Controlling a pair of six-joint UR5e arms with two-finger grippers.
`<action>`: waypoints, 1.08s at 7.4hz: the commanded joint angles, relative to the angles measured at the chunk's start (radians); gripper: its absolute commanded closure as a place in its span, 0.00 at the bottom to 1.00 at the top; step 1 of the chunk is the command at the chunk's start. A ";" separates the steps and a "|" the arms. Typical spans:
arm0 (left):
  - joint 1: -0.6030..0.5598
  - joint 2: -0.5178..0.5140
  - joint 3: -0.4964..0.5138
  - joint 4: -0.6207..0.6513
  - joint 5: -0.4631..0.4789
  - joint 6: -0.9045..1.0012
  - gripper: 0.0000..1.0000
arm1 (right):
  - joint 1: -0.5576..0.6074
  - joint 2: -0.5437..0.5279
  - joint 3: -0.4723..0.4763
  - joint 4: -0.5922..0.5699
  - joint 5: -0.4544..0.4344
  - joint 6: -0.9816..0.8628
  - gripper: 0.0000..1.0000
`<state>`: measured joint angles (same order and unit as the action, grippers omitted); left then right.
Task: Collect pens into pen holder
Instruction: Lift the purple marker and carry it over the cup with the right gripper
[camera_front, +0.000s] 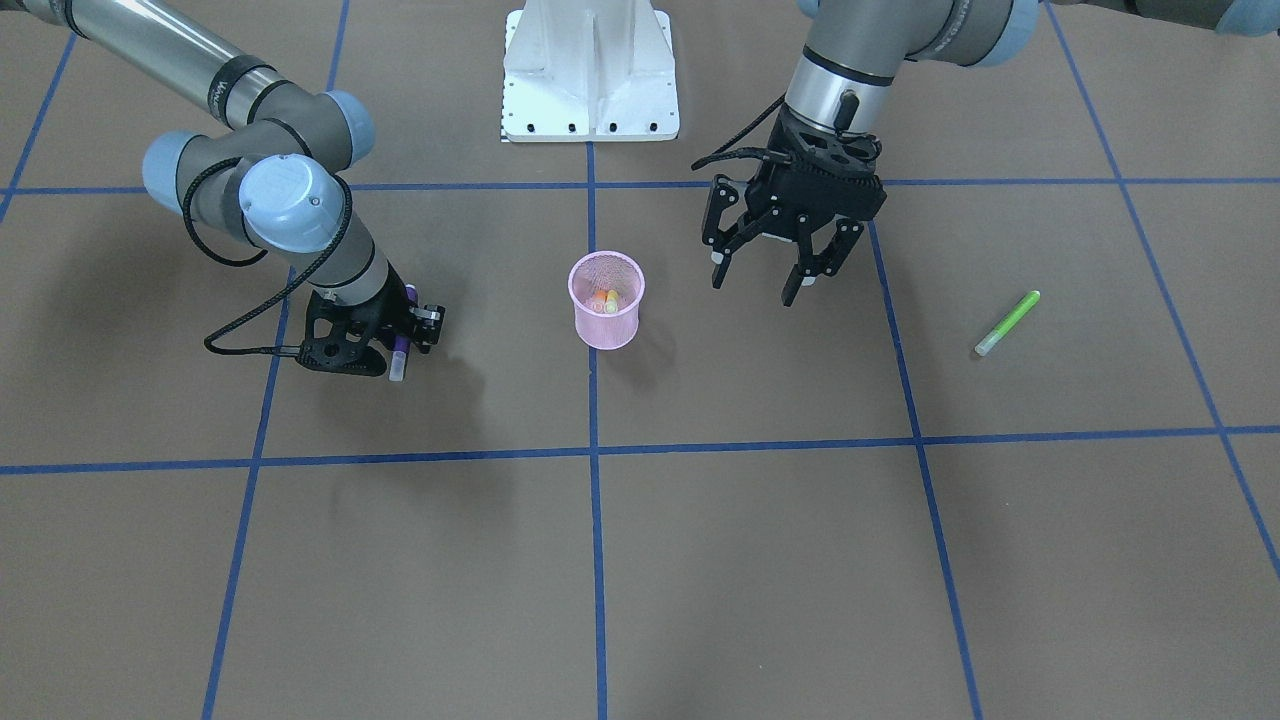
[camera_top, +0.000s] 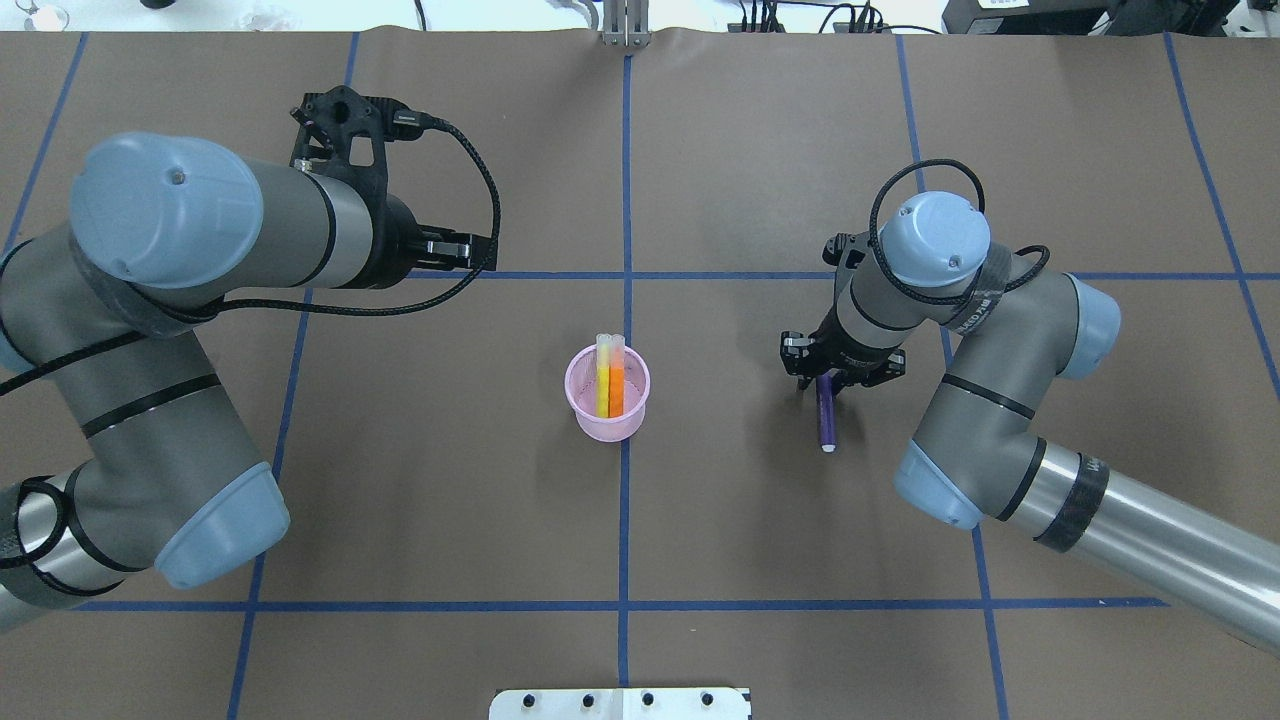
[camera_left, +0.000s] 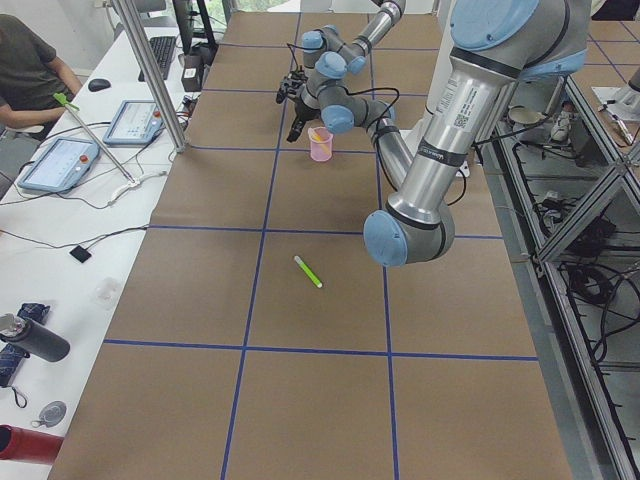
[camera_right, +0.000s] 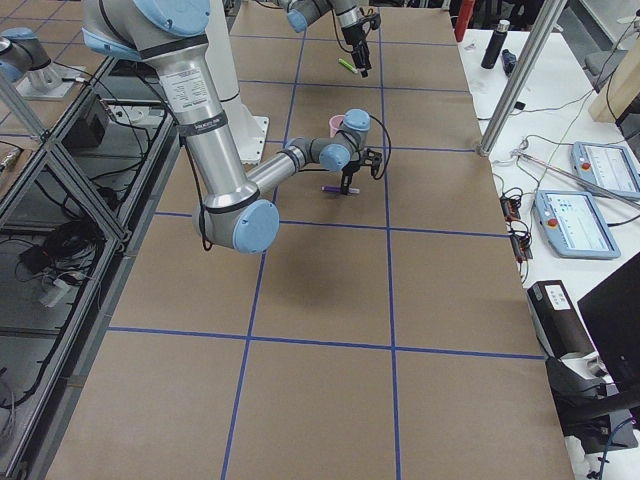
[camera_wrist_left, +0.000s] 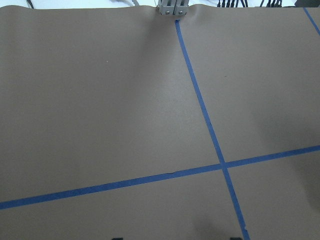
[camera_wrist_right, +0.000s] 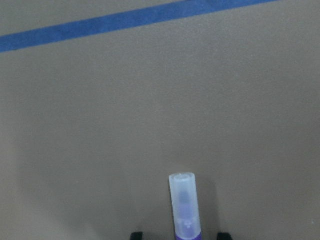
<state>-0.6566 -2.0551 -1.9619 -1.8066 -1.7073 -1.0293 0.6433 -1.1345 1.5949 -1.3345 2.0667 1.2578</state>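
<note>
The pink mesh pen holder (camera_front: 607, 305) stands upright at the table's middle, with a yellow pen (camera_top: 603, 385) and an orange pen (camera_top: 617, 385) inside it. A purple pen (camera_top: 826, 420) lies flat on the table, its pale cap (camera_wrist_right: 182, 200) pointing out from my right gripper (camera_front: 398, 345). That gripper is low and open, with its jaws on either side of the pen's barrel and a gap on both sides. My left gripper (camera_front: 755, 285) hangs open and empty between the holder and a green pen (camera_front: 1008, 322), which lies alone on the table.
The white robot base (camera_front: 590, 75) stands at the table's robot side. Blue tape lines (camera_front: 592, 450) grid the brown surface. Beside the table's far edge, a seated person (camera_left: 25, 70) is at a desk with tablets (camera_left: 60, 165) and metal posts (camera_left: 150, 70).
</note>
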 joint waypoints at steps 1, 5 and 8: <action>0.000 0.001 0.001 0.001 0.000 0.000 0.23 | 0.001 -0.001 0.005 0.000 0.000 0.000 1.00; -0.102 0.067 -0.008 0.003 -0.143 0.105 0.23 | 0.015 0.002 0.127 -0.006 -0.092 0.041 1.00; -0.222 0.242 0.000 -0.008 -0.209 0.492 0.23 | -0.028 0.102 0.168 -0.023 -0.319 0.246 1.00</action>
<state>-0.8365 -1.8759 -1.9674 -1.8112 -1.9008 -0.6690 0.6425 -1.0827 1.7523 -1.3496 1.8558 1.4081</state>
